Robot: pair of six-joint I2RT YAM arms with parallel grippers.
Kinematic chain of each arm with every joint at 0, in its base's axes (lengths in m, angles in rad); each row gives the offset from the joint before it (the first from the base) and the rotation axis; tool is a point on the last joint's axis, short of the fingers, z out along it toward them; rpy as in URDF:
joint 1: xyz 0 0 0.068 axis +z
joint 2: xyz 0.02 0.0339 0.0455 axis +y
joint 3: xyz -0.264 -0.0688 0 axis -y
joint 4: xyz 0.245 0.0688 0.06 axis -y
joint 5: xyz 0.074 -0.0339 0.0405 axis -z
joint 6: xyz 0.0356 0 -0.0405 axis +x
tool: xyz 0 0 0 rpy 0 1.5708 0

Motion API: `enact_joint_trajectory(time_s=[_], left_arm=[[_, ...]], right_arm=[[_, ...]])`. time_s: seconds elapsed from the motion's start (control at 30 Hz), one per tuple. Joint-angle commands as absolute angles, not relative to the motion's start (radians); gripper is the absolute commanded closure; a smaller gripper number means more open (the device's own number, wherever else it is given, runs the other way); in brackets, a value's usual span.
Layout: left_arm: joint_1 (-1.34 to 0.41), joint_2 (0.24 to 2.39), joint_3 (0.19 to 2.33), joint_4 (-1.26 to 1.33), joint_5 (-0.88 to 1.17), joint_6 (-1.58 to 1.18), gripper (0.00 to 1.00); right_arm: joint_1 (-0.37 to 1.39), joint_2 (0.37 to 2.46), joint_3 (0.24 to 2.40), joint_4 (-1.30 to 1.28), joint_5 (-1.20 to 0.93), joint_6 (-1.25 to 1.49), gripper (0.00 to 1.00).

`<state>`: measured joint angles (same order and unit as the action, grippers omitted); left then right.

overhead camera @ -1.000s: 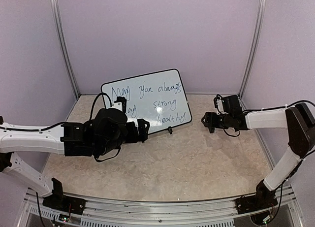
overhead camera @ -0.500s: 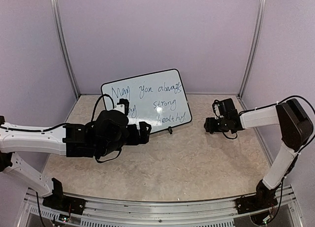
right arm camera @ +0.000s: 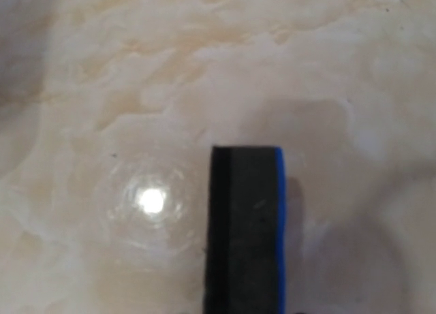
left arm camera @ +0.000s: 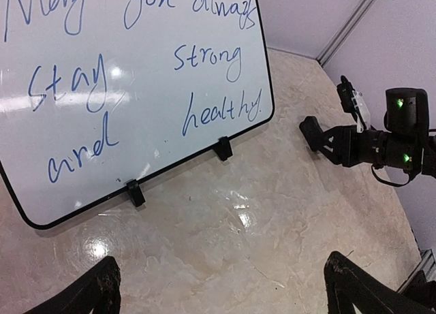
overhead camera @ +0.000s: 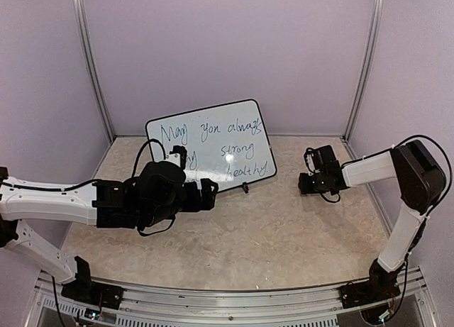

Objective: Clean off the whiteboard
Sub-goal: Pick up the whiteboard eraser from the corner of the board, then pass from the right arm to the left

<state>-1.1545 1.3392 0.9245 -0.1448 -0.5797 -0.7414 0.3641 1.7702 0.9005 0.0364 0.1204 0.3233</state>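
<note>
The whiteboard leans on small black feet at the back, its white face covered in blue handwriting. My left gripper hovers in front of its lower edge, open, with only bare table between the fingertips. My right gripper is down at the table right of the board, also seen in the left wrist view. A black-and-blue eraser block fills the lower middle of the right wrist view and runs off its bottom edge. The right fingers themselves do not show there.
Marbled beige tabletop lies between the arms. Purple walls with metal corner posts close in the back and sides. The board's black stand feet rest on the table.
My right gripper has dropped lower toward the table and drawn in slightly. The left arm has barely moved. The board has not moved.
</note>
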Motion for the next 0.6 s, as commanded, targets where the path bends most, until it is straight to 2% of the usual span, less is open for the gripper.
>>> enact_joint_trajectory(time_s=[0.0, 0.07, 0.13, 0.4, 0.57], left_arm=[[-1.141, 1.337, 0.913, -0.13, -0.563, -0.76, 0.01], [-1.136, 1.331, 0.913, -0.126, -0.552, -0.759, 0.01], [-1.131, 1.322, 0.914, -0.126, -0.543, -0.759, 0.01], [-1.108, 1.296, 0.936, -0.128, -0.453, -0.751, 0.01], [-1.114, 1.306, 0.959, -0.059, -0.344, -0.698, 0.01]], right_arm=[[0.358, 1.771, 0.898, 0.068, 0.141, 0.294, 0.66], [0.357, 1.751, 0.89, 0.073, 0.134, 0.28, 0.79], [0.357, 1.713, 0.866, 0.095, 0.111, 0.26, 0.85], [0.403, 1.383, 0.647, 0.213, 0.061, 0.178, 0.86], [0.576, 1.123, 0.506, 0.258, 0.116, 0.097, 0.86]])
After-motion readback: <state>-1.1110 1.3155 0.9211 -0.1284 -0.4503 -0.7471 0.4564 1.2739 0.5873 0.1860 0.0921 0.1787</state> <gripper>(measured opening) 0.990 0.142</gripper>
